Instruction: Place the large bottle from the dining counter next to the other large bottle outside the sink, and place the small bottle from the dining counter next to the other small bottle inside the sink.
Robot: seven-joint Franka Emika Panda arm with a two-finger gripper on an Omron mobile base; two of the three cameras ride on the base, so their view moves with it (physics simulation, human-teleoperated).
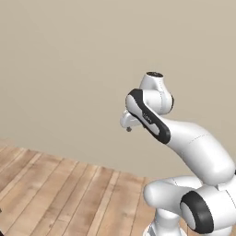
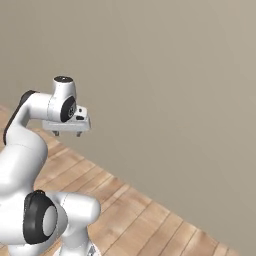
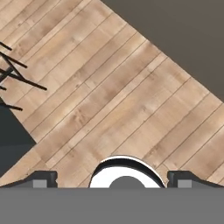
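— Is the claw holding anything?
— No. The gripper [image 2: 67,133], upper left of the right base view, hangs spread wide above the wooden floor [image 2: 145,220], facing a beige wall [image 2: 175,90]. Bottles' whereabouts: cannot tell.

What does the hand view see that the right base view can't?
The hand view looks down at thin black bars and a dark grey block by its left edge. The right base view has the white arm with its open, empty pincer in the air. Both share the wooden floor and the plain beige wall.
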